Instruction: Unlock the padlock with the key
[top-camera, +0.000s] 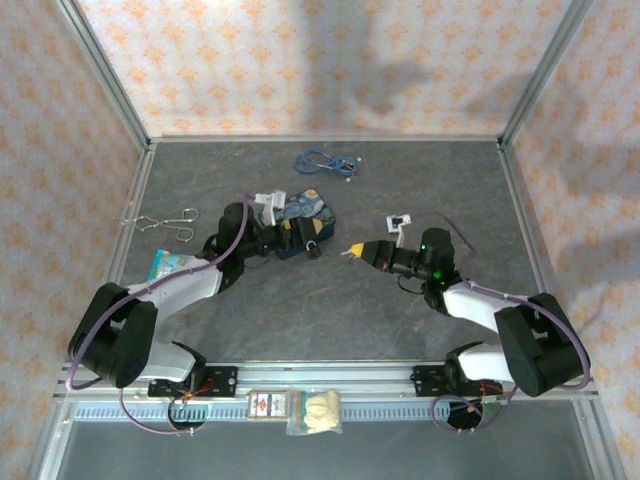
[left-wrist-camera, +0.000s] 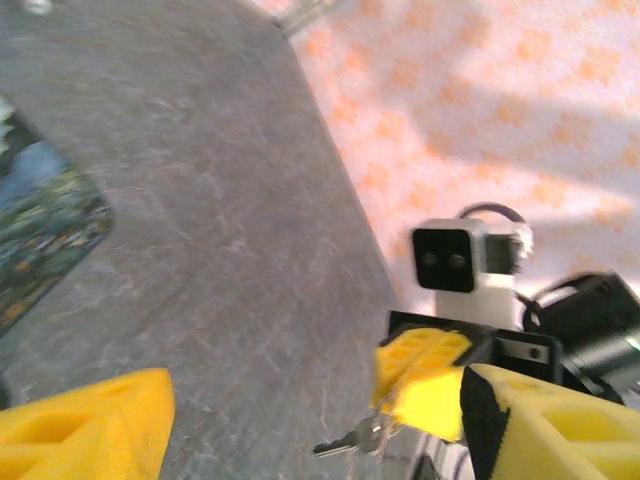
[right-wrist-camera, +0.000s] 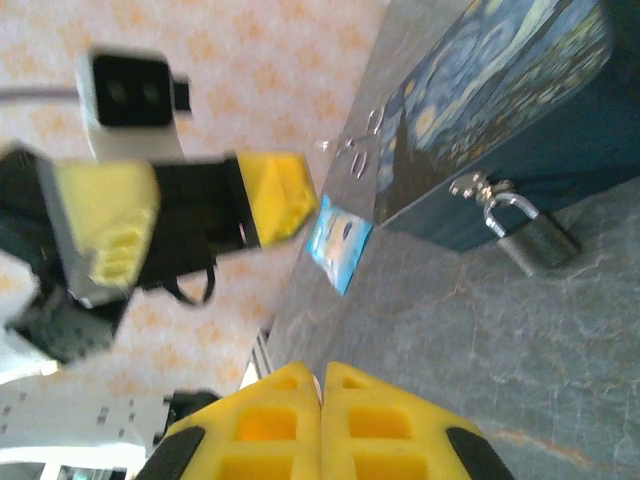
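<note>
Padlock (right-wrist-camera: 535, 238): small blocky body of dark grey metal with a thin bright silvery loop shackle. It is hooked through a silvery hasp on the side wall of the tin, with the body lying low by the table.
Tin (right-wrist-camera: 500, 100): flat rectangular box with rounded corners and a glossy lid painted in blue and yellow swirls.
Key (left-wrist-camera: 352, 440): thin flat metal with a pale sheen. It juts from the tip of the right gripper, near the padlock but apart from it.
Right gripper (right-wrist-camera: 320, 405): clenched on the key. The yellow ribbed pads (right-wrist-camera: 270, 420) are pressed flat together.
Left gripper (right-wrist-camera: 190, 212): released, with its yellow fingers (left-wrist-camera: 85, 430) standing wide apart. It sits beside the tin and holds nothing.
Table (top-camera: 400, 180): dark grey, stone-like mottled surface, matte.
Wire tongs (top-camera: 165, 222): silvery looped wire, lying to the left and well apart from the tin.
Cable (top-camera: 325, 160): thin, blue and coiled, at the far edge.
Packet (top-camera: 165, 265): blue and white, crinkled, beside the left arm.
</note>
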